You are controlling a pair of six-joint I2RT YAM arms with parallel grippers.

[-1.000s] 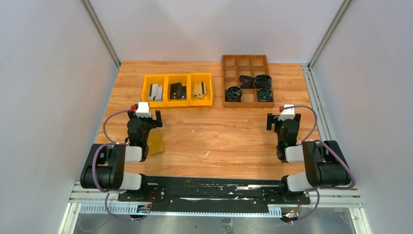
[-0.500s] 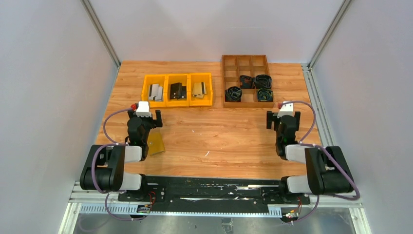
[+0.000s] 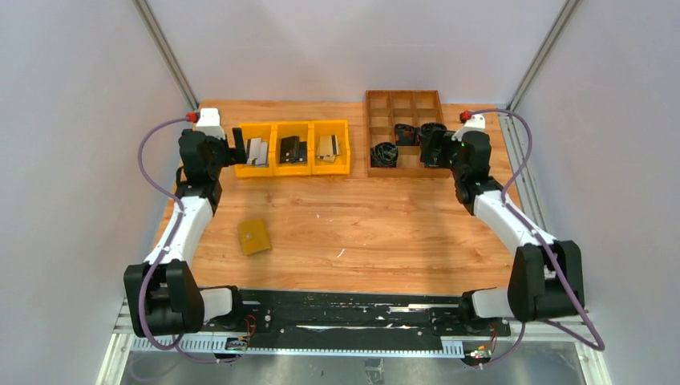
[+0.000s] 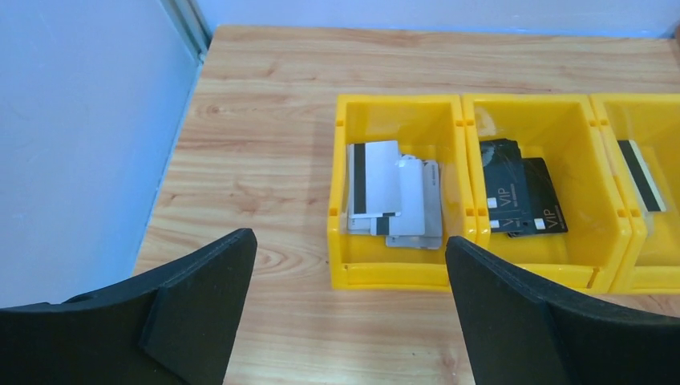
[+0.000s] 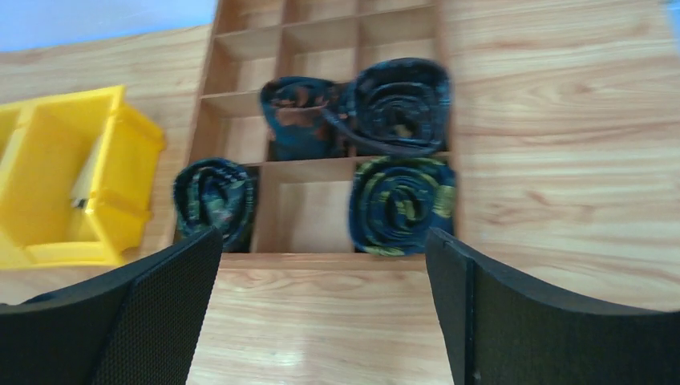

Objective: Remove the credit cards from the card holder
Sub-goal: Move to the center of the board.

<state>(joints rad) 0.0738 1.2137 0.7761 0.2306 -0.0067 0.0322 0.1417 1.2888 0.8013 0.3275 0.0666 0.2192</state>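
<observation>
Top external view: one card holder point(image 3: 254, 237) lies flat on the table point(image 3: 377, 228), away from both arms. Three yellow bins point(image 3: 310, 123) hold credit cards point(image 3: 257, 151). Left gripper point(image 3: 238, 147) and right gripper point(image 3: 425, 147) both have fingers spread wide, empty.

Both arms stretch far forward, the left claw point(image 3: 237, 146) and right claw point(image 3: 427, 146) spread wide, gripping nothing.
</observation>
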